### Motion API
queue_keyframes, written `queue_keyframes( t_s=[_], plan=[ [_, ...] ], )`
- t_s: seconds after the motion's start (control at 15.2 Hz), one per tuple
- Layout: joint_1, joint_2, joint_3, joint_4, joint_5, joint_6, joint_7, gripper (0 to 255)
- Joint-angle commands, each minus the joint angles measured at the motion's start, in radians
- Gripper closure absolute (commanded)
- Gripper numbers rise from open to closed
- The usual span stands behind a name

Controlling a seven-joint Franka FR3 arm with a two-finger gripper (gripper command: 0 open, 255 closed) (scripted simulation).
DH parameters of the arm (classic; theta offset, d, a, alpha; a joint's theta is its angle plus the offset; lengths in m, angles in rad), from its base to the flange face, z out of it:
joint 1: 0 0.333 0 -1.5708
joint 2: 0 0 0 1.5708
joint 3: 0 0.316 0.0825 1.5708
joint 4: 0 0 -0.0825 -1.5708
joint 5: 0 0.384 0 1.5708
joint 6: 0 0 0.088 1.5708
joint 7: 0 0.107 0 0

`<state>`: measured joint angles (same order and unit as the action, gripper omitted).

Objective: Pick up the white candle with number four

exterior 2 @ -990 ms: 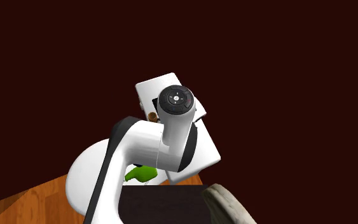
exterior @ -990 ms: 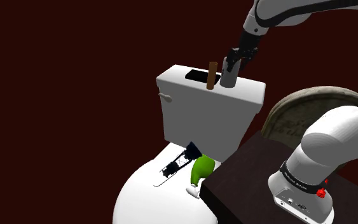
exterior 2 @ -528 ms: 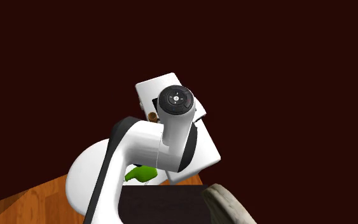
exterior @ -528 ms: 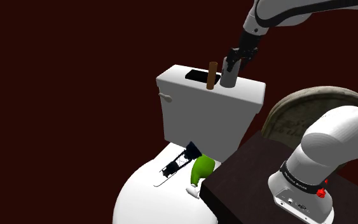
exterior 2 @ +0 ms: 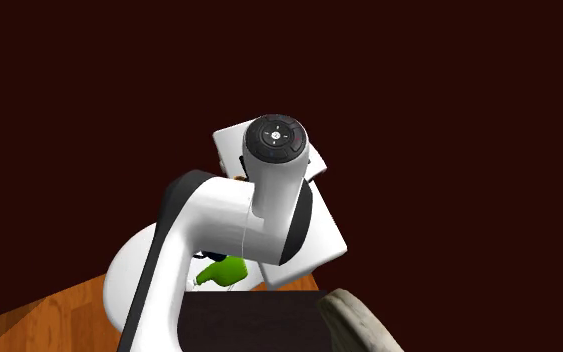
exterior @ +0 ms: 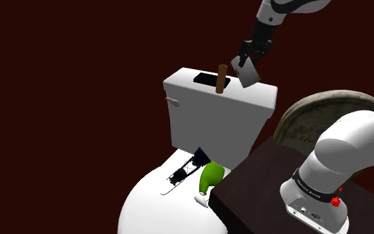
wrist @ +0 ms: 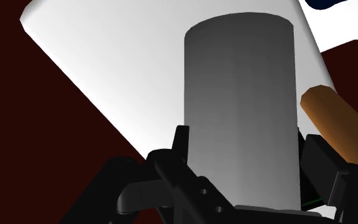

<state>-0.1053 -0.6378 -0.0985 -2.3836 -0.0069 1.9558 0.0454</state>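
A plain grey cylinder, the candle [exterior: 248,74], hangs tilted just above the right end of the white toilet tank lid [exterior: 198,93]; no number shows on it. My black gripper [exterior: 247,60] is shut on its upper part. In the wrist view the candle [wrist: 241,95] stands clasped between my two fingers [wrist: 172,159], with the white lid behind it. In the second exterior view the arm's wrist [exterior 2: 276,140] covers the candle.
A brown stick [exterior: 222,78] stands upright on the lid beside a flat black item [exterior: 206,79], close to the candle's left. On the toilet's white cover [exterior: 152,206] lie a green object [exterior: 210,176] and a black patterned strip [exterior: 187,171]. The dark stand [exterior: 258,193] is at lower right.
The gripper has risen with the candle, lifting it off the tank lid and tilting it toward the shoulder view's right. The brown stick stayed put.
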Motion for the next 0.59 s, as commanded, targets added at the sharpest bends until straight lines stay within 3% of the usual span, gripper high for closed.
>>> queue_keyframes(
  t_s=[0.0, 0.53],
  plan=[
    [0.000, 0.001, -0.001, 0.027, 0.000, -0.026, -0.001, 255],
    [0.002, 0.011, 0.002, 0.117, 0.002, -0.106, 0.002, 255]
  ],
)
